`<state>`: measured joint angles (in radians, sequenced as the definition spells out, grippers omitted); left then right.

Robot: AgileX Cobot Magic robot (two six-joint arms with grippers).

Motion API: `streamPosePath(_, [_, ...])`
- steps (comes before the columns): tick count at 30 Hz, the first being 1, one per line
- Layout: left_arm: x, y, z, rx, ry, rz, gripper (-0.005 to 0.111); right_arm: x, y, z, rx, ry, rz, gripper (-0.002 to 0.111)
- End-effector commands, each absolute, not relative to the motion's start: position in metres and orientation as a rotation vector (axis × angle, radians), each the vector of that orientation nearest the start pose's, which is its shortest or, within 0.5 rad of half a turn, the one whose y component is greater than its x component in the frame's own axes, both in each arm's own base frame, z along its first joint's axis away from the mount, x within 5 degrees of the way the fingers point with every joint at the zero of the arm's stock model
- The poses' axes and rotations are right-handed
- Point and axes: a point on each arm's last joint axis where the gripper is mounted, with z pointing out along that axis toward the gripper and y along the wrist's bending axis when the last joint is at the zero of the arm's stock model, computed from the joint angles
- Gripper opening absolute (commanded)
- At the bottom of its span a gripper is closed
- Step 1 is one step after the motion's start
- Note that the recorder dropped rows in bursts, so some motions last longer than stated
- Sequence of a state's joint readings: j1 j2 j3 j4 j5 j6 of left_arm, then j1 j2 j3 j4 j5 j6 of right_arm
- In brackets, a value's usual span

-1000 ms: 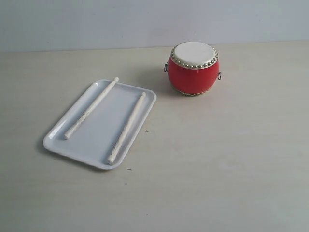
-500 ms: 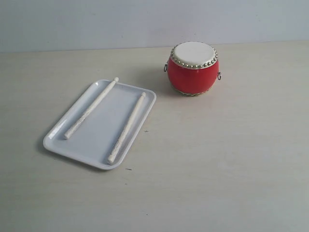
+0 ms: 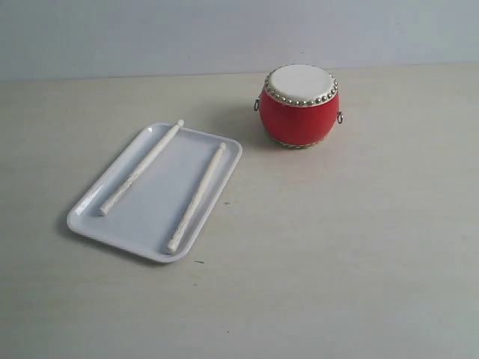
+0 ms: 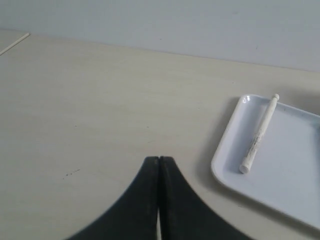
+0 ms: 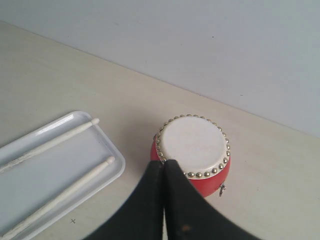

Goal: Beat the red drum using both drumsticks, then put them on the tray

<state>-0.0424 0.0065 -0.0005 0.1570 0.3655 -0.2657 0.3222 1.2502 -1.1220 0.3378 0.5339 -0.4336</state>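
Left tool [image 4: 159, 159], right tool [image 5: 164, 162] closed, empty; drumsticks [image 3: 141, 166] unmoved on tray [image 3: 157, 198].

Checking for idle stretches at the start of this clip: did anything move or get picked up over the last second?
Nothing visibly changed. The two drumsticks lie on the tray as before, and the drum stands in the same spot beside it. The left gripper and right gripper are shut and hold nothing.
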Motion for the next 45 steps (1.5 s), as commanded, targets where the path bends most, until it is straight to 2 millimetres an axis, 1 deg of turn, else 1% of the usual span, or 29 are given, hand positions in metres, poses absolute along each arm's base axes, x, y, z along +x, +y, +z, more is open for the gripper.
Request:
streamPosePath(1, [0.053,0.003,0.181,-0.118,1.837,-0.067,0.000,0.256,0.100,0.369,-0.584,2.035,0.282,0.000])
streamPosePath(36, [0.053,0.003,0.181,-0.116,1.837,-0.065,0.000,0.257,0.101,0.367,-0.584,2.041,0.283,0.000])
streamPosePath(41, [0.053,0.003,0.181,-0.116,1.837,-0.065,0.000,0.253,0.099,0.372,-0.581,2.022,0.283,0.000])
streamPosePath(45, [0.053,0.003,0.181,-0.116,1.837,-0.065,0.000,0.244,0.097,0.381,-0.575,1.988,0.283,0.000])
